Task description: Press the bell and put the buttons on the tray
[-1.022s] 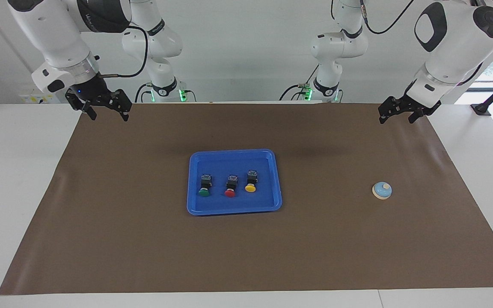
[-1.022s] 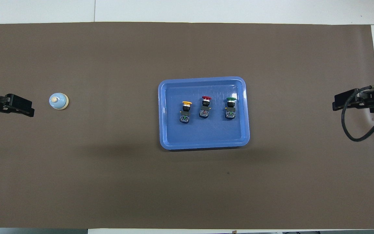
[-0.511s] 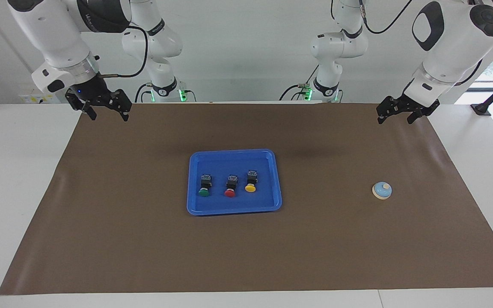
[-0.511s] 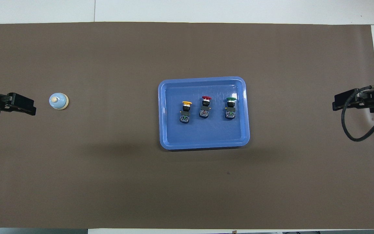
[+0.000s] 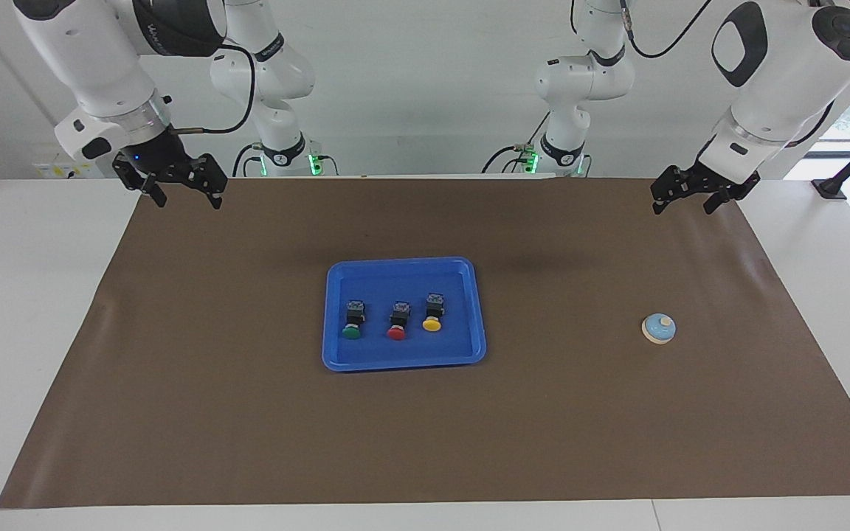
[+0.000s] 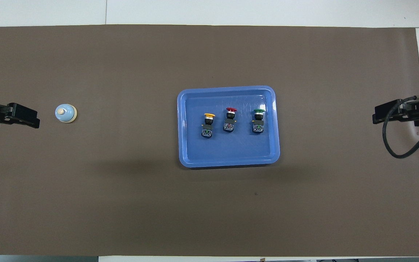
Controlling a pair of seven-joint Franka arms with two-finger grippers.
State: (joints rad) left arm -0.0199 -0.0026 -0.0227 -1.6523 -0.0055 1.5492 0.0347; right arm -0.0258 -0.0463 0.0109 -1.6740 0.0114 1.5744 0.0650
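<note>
The blue tray [image 5: 403, 361] [image 6: 227, 163] lies mid-mat. Three buttons lie on it in a row with their caps pointing away from the robots: green [image 5: 352, 323] [image 6: 258, 119], red [image 5: 397, 323] [image 6: 230, 118] and yellow [image 5: 433, 313] [image 6: 208, 123]. The light blue bell [image 5: 659, 328] [image 6: 65, 113] stands alone on the mat toward the left arm's end. My left gripper [image 5: 683, 208] [image 6: 31, 122] hangs open and empty, raised over the mat's edge near the robots, well apart from the bell. My right gripper [image 5: 189, 200] [image 6: 376, 118] waits open and empty over the mat's other end.
A brown mat [image 5: 248, 428] covers most of the white table [image 5: 26, 310]. A black cable [image 6: 395, 145] loops down from the right wrist.
The left arm's wrist has shifted very slightly in place. The bell, tray, buttons and right arm have not moved.
</note>
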